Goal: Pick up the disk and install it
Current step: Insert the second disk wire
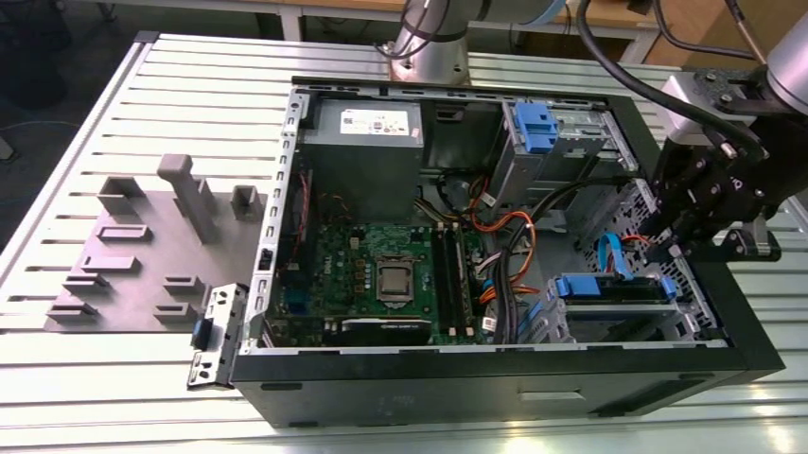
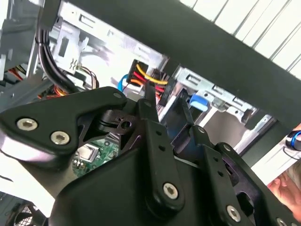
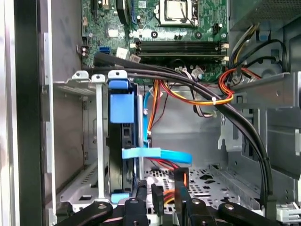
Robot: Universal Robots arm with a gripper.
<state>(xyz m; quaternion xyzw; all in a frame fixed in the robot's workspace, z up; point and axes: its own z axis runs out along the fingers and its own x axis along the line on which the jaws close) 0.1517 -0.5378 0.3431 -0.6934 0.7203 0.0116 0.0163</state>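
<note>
Disk [image 3: 121, 141] with blue plastic bracket sits edge-on in the metal drive cage [image 3: 75, 84] at the case's [image 1: 505, 378] near right corner. Gripper [image 3: 162, 197] just beside it, black fingers slightly parted, holding nothing. Flat blue cable [image 3: 157, 154] crosses the disk.

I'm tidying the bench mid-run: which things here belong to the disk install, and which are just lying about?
Job in hand:
- disk, standing in its bay
- gripper, close to the disk
- case

Lying about:
- grey fixture on the table
- latch beside the case
</note>
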